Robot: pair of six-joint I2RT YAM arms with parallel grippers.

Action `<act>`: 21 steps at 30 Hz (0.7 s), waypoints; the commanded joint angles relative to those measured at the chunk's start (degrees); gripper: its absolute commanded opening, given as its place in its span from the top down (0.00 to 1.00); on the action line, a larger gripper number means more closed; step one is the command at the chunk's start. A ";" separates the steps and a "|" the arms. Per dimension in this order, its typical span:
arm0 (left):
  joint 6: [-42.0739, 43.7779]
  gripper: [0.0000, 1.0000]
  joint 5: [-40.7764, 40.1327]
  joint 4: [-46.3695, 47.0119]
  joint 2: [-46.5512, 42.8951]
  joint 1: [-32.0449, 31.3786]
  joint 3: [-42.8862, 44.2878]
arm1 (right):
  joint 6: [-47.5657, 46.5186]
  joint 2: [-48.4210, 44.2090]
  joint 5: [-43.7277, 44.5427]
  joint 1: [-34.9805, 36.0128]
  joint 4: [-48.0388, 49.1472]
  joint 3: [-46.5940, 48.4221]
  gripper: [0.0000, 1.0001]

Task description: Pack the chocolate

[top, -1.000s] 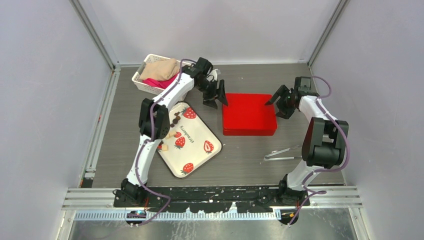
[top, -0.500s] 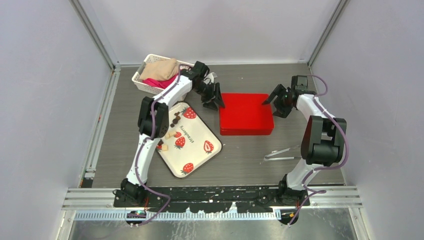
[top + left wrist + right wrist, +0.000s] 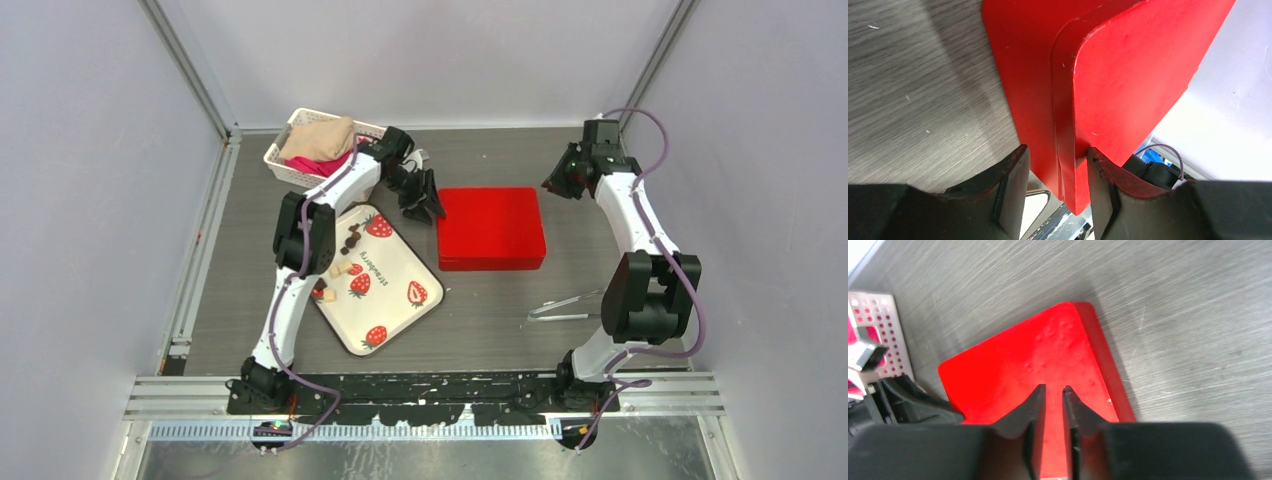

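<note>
The left pincer (image 3: 1055, 187) gripped the 9 o'clock edge of the red box (image 3: 491, 228), the right pincer (image 3: 1053, 412) hung narrow and empty above it, and the chocolate (image 3: 352, 239) waited on the strawberry tray (image 3: 395, 312), so the lid deserved a slow, level lift.

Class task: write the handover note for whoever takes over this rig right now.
Left claw: shut on the edge of the red box, lid on.
Right claw: above the table beyond the box's right end, jaws almost closed, holding nothing.
Chocolate: on the strawberry tray, left of the box.
Tongs: lying on the table by the right arm.
Done: nothing packed yet.
Left: open the box, move the chocolate in.
</note>
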 commanded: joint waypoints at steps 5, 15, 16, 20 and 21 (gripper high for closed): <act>0.49 0.55 -5.49 -3.49 3.21 1.40 1.87 | -3.11 -3.04 6.55 8.51 -7.30 -2.71 0.99; 0.78 0.54 -6.52 -5.12 4.36 1.48 4.64 | -2.78 -6.18 7.90 8.51 -6.79 -11.91 0.99; 1.03 0.55 -7.10 -5.56 4.20 1.50 5.22 | -2.71 -5.88 7.90 8.47 -6.53 -12.40 0.99; 1.70 0.48 -10.31 -5.48 0.93 1.50 6.87 | -2.56 -2.89 9.71 8.52 -6.10 -13.02 0.99; 1.72 0.44 -11.05 -4.88 -0.42 1.50 6.81 | -2.60 -2.18 9.60 8.50 -5.99 -12.95 0.99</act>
